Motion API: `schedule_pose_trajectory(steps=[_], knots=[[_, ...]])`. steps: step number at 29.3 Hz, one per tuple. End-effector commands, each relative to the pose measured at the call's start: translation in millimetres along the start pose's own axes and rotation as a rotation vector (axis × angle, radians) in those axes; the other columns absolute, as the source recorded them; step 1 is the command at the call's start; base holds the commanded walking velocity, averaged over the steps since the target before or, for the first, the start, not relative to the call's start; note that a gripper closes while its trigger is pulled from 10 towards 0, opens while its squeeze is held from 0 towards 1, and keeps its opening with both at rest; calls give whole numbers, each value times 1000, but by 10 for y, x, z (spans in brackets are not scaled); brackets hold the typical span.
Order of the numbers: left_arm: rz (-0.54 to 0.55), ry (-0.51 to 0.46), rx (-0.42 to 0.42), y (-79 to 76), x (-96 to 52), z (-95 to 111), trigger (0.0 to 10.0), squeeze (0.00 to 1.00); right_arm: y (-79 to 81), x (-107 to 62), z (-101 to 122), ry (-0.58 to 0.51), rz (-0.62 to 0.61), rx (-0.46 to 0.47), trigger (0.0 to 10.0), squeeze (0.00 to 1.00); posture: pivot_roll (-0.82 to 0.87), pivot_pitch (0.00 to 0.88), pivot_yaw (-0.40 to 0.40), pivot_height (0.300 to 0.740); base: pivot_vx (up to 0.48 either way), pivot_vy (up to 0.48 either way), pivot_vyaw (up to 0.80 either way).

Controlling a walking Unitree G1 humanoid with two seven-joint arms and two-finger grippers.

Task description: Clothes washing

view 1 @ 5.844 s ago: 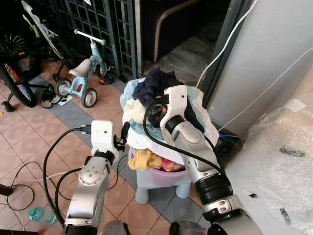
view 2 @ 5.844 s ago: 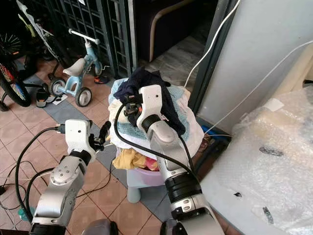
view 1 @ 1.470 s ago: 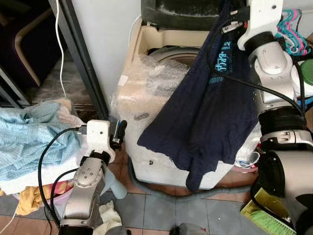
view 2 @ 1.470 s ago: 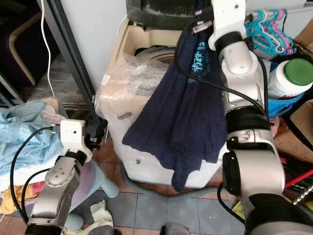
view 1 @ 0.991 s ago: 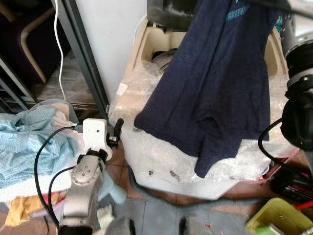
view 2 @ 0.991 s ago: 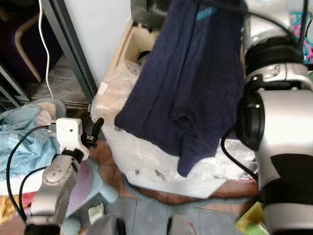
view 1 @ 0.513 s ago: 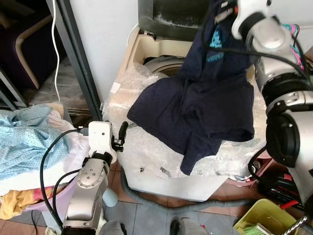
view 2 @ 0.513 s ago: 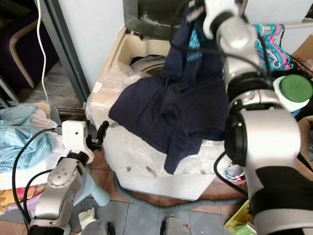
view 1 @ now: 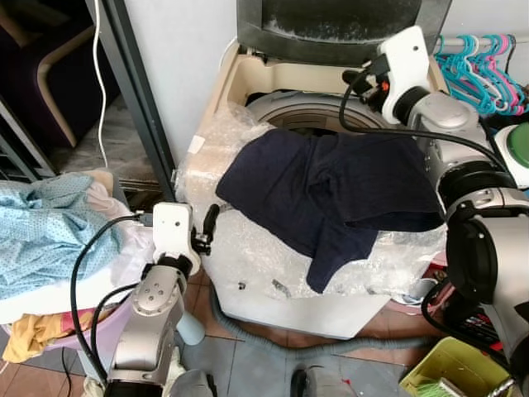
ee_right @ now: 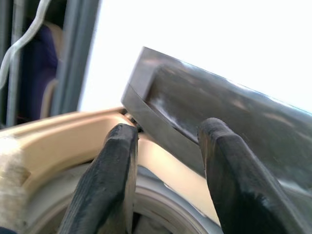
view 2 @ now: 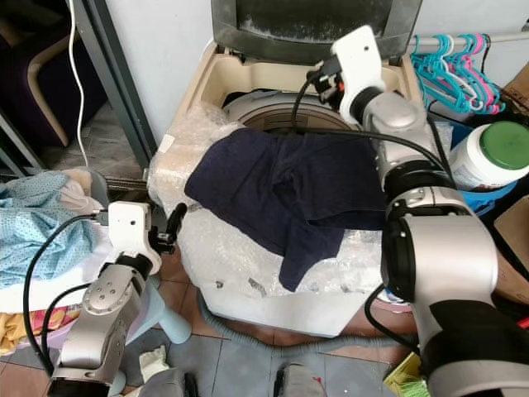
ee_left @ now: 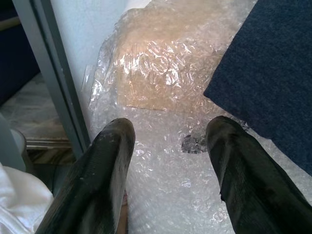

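Dark navy garment lay spread across the bubble-wrapped top of the washing machine, one end hanging over the front edge, the other reaching toward the drum opening. It was not inside the drum. Lid stood raised at the back.

Right tool was held up over the drum's rear rim, near the lid; its two fingers stood apart with nothing between them. The wrist view looked past them at the lid's underside and the cream tub rim.

Left tool sat low at the machine's front left corner, fingers spread wide, empty, aimed at the bubble wrap just beside the garment's edge without touching it.

Pile of light blue and white laundry sat heaped on a tub at the robot's left, well apart from the machine. Hangers and a green-capped jar stood to the right.

Judgement: one garment had reached the machine but only as far as its top. Pushing or lifting it into the drum remained, then the rest of the pile, then closing the lid. Early stage.
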State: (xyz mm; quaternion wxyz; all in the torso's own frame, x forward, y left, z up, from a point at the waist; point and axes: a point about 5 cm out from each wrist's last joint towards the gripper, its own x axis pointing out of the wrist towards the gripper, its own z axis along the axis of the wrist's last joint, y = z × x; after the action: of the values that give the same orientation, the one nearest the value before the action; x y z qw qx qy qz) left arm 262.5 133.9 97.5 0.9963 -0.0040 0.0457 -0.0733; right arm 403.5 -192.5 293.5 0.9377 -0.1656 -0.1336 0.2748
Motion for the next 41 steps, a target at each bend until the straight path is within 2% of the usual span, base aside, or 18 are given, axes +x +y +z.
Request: schedule_pose_trajectory(steps=[1,4,8,9,10,12,13,14,15,16,17,18,19,23,27,31,37,41], knots=[[14,6,14,31,-28,2,10000,0,65,-282,-138,39,256,36,10000,1000,-17,52,-1,740,0,0,0],[13,10,12,41,-32,-1,10000,0,106,-519,-284,115,365,37,10000,1000,-27,57,8,740,0,0,0],[1,13,15,36,-24,-5,10000,0,163,-648,-399,168,414,43,10000,1000,-34,57,13,740,0,0,0],[-11,14,20,27,-13,-4,10000,0,224,-718,-500,210,439,2,10000,1000,-38,58,20,740,0,0,0],[-11,14,20,27,-13,-4,10000,0,224,-718,-500,210,439,2,10000,1000,-38,58,20,740,0,0,0],[-21,13,25,24,1,2,10000,0,284,-740,-666,267,414,-102,10000,1000,-40,55,26,740,0,0,0],[-21,13,25,24,1,2,10000,0,284,-740,-666,267,414,-102,10000,1000,-40,55,26,740,0,0,0],[-22,10,27,24,6,7,10000,0,300,-731,-741,288,393,-189,10000,1000,-36,52,27,740,0,0,0],[-22,9,27,23,7,11,10000,0,318,-730,-769,295,397,-225,10000,957,-34,51,27,740,0,0,0],[-22,9,27,23,7,11,10000,0,318,-730,-769,295,397,-225,10000,957,-34,51,27,740,0,0,0],[-22,7,28,20,5,18,10000,0,362,-731,-819,304,409,-240,4745,0,-34,51,27,740,0,0,0],[-21,7,29,20,3,18,10000,0,379,-732,-836,305,412,-233,4745,0,-24,48,26,740,0,0,0],[-19,6,31,24,1,19,10000,0,397,-733,-878,320,412,-221,0,0,-19,48,23,740,0,0,0],[-10,4,32,43,-13,29,10000,0,467,-821,-930,390,433,-173,0,0,-11,48,20,740,0,0,0],[-1,8,33,62,-26,21,10000,0,413,-804,-969,410,363,-182,0,0,-9,50,19,740,0,0,0],[-6,11,34,51,-16,16,10000,0,231,-705,-958,396,150,-155,0,0,-14,50,22,740,0,0,0],[-12,9,31,29,3,25,10000,0,-65,-618,-810,365,-165,-9,0,0,-19,52,20,740,0,0,0],[-9,10,29,29,6,23,10000,0,-130,-588,-757,339,-225,46,0,0,-19,52,18,740,0,0,0]])
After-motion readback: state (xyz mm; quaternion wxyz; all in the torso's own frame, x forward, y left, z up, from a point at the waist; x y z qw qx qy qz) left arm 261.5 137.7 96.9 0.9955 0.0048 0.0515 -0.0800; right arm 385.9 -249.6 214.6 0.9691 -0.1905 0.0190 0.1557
